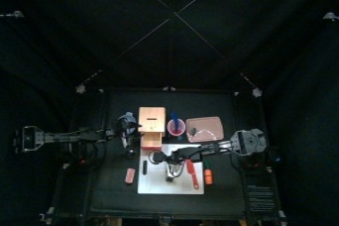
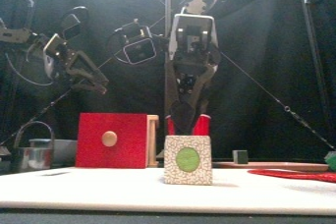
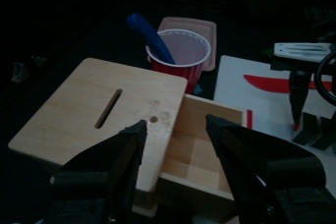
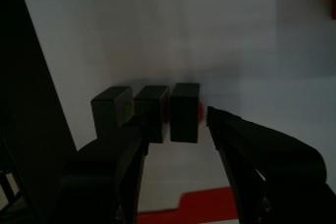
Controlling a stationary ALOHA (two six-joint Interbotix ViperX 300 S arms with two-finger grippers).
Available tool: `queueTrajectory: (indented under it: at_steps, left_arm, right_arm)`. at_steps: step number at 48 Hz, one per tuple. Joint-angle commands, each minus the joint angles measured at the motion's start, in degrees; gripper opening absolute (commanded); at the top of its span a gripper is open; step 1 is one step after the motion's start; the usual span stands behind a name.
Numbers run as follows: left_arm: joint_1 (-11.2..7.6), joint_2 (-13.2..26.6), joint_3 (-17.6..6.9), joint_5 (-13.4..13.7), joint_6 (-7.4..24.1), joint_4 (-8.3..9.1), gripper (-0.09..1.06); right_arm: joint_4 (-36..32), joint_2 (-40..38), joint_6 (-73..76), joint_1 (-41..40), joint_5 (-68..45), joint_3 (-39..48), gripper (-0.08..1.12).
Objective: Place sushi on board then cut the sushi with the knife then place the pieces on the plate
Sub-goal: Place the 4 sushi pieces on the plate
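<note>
Sushi roll (image 4: 147, 110) stands on the white board (image 4: 223, 41), frame centre. The right claw (image 4: 178, 130) and left claw (image 3: 178, 125) gape empty. Next is probably grasping the sushi roll.

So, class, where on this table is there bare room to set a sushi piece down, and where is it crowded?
The white board is bare at its front left corner, before the sushi roll and left of the red knife. The pink tray looks mostly bare too. Crowded: around the roll, where the open right gripper hangs.
</note>
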Motion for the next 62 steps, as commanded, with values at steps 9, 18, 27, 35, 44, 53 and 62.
queueTrajectory:
  at_steps: [9, 18, 27, 35, 44, 53, 62]
  left_arm:
    - [0.18, 0.0, -0.7, -0.35, 0.09, 0.0, 0.87]
    - [0.18, 0.0, -0.62, -0.26, 0.0, -0.09, 0.87]
    - [0.18, 0.0, -0.53, -0.26, 0.0, -0.09, 0.87]
    - [0.18, 0.0, -0.26, -0.35, 0.0, -0.09, 0.87]
    - [0.26, 0.0, -0.09, -0.26, 0.0, -0.09, 0.87]
    - [0.26, 0.0, 0.0, -0.26, 0.0, -0.09, 0.87]
    - [0.26, 0.0, 0.0, -0.26, 0.0, -0.09, 0.87]
  right_arm:
    - [-0.53, -1.14, -0.26, -0.79, 0.53, -1.14, 0.83]
    - [-1.14, -0.97, -0.26, -0.97, 0.18, -1.05, 0.83]
    - [-1.58, -0.26, -0.18, -0.97, -0.26, -1.23, 0.83]
    - [-1.58, 0.7, -0.18, -0.88, -0.26, -1.41, 0.83]
    - [-1.58, 0.97, -0.18, -0.79, -0.26, -1.41, 0.8]
    - [-1.67, 0.97, 0.26, -1.05, -0.26, -1.41, 0.62]
    - [-2.81, -0.79, 1.23, -2.37, 0.79, -0.44, 0.52]
